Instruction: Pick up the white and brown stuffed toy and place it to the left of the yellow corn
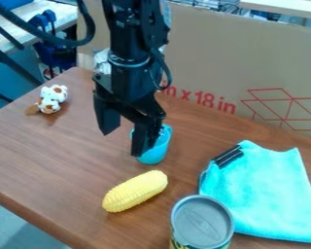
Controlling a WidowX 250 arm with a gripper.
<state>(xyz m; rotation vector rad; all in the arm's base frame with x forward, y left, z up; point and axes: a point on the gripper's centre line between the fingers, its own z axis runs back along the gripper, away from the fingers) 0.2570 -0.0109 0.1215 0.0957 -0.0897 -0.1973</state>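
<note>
The black gripper (pixel 125 137) hangs over the middle of the wooden table, its two fingers spread apart with nothing between them. Just behind its right-hand finger stands a blue cup (pixel 157 150), partly hidden by that finger. A yellow corn cob (pixel 135 191) lies in front of the cup, below the gripper in the view. At the right a turquoise cloth (pixel 265 194) is spread, with a small black object (pixel 228 156) at its upper left corner. A can (pixel 202 222) with a grey metal lid is at the bottom edge. Far left sits a white and brown plush toy (pixel 52 98).
A tall cardboard panel (pixel 216 63) with red print stands along the table's back edge. The wooden table (pixel 47 151) has its front left edge running diagonally to the bottom of the view. Behind, at upper left, are blue clamps (pixel 49 46) and another bench.
</note>
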